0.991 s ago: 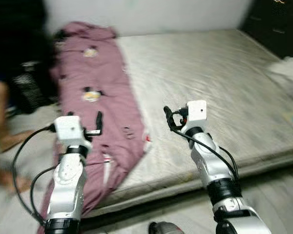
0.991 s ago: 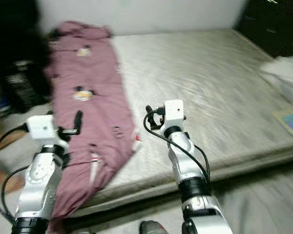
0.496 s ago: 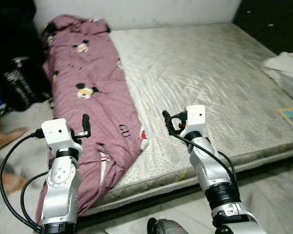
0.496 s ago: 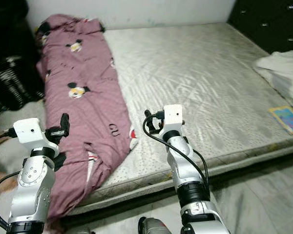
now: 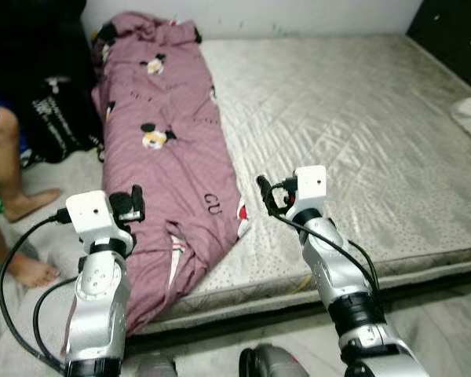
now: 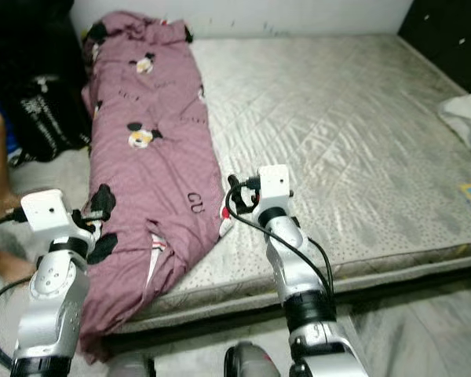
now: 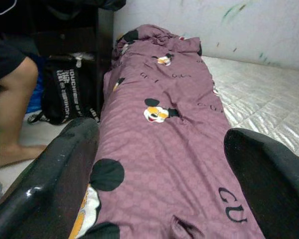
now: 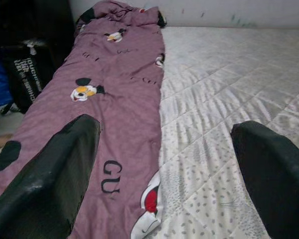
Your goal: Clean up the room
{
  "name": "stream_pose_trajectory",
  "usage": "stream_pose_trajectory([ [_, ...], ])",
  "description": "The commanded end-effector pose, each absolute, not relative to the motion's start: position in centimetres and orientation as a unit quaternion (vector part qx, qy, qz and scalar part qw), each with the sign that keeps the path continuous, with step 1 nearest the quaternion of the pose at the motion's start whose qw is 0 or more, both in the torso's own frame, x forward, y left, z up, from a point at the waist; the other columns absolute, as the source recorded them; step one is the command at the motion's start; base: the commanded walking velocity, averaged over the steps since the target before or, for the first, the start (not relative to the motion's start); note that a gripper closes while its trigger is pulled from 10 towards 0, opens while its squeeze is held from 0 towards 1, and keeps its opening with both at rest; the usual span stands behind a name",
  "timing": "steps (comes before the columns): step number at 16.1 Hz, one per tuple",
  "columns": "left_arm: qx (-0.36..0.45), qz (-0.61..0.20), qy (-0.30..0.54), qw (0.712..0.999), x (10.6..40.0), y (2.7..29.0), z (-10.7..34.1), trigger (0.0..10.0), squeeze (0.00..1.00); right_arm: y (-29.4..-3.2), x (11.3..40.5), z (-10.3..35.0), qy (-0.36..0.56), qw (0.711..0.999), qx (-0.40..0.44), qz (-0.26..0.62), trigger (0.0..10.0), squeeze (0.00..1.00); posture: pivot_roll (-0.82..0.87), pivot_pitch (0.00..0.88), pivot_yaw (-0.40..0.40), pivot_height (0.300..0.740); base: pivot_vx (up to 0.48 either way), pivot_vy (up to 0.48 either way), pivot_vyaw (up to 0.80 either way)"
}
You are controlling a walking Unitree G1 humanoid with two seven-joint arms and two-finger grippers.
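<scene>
The purple blanket (image 5: 173,149) is laid lengthwise along the left side of the mattress (image 5: 361,133). The left tool (image 7: 159,164) is held above it and the right tool above the bare mattress, fingers apart, nothing gripped.

- the two eye views look forward and down from head height onto the mattress (image 5: 353,118), from just off its near edge; the right eye sits slightly to one side.
- each wrist view looks low along the bed, close over or beside the purple blanket (image 7: 174,144), toward the far wall (image 7: 229,25).
- all four views share the blanket and mattress.
</scene>
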State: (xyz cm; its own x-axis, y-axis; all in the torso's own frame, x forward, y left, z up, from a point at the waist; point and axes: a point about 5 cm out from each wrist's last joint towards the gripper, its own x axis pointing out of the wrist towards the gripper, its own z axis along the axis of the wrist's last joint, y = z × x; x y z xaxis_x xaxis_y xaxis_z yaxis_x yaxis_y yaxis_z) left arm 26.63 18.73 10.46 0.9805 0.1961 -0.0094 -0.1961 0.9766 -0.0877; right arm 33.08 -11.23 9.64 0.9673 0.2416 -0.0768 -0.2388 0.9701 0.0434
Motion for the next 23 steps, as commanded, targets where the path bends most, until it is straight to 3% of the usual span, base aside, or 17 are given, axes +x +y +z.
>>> stream_pose_trajectory([
  [1, -0.046, 0.1, 0.001, 0.994, 26.71, 18.66, 10.64, 10.0, 0.0, -11.31, 33.27, 10.05, 0.038, 0.992, 0.016, 0.123, 10.0, 0.0, 0.08, 0.085, -0.041, 0.641, 0.0, 0.0, 0.0],
  [6, -0.047, 0.109, -0.001, 0.993, 26.88, 18.82, 10.7, 10.0, 0.0, -11.25, 33.45, 10.18, 0.037, 0.991, 0.015, 0.127, 10.0, 0.0, 0.08, 0.087, -0.044, 0.586, 0.0, 0.0, 0.0],
  [13, -0.043, 0.106, -0.004, 0.993, 27.08, 18.8, 10.87, 10.0, 0.0, -10.71, 33.74, 10.1, 0.04, 0.989, 0.013, 0.139, 10.0, 0.0, 0.08, 0.087, -0.043, 0.586, 0.0, 0.0, 0.0],
  [20, -0.053, 0.107, -0.001, 0.993, 27.09, 18.71, 10.82, 10.0, 0.0, -10.65, 33.76, 9.97, 0.043, 0.989, 0.012, 0.144, 10.0, 0.0, 0.07, 0.097, -0.045, 0.502, 0.0, 0.0, 0.0],
  [23, -0.055, 0.107, -0.001, 0.993, 27.12, 18.7, 10.85, 10.0, 0.0, -10.61, 33.79, 9.92, 0.045, 0.988, 0.013, 0.146, 10.0, 0.0, 0.07, 0.097, -0.045, 0.49, 0.0, 0.0, 0.0],
])
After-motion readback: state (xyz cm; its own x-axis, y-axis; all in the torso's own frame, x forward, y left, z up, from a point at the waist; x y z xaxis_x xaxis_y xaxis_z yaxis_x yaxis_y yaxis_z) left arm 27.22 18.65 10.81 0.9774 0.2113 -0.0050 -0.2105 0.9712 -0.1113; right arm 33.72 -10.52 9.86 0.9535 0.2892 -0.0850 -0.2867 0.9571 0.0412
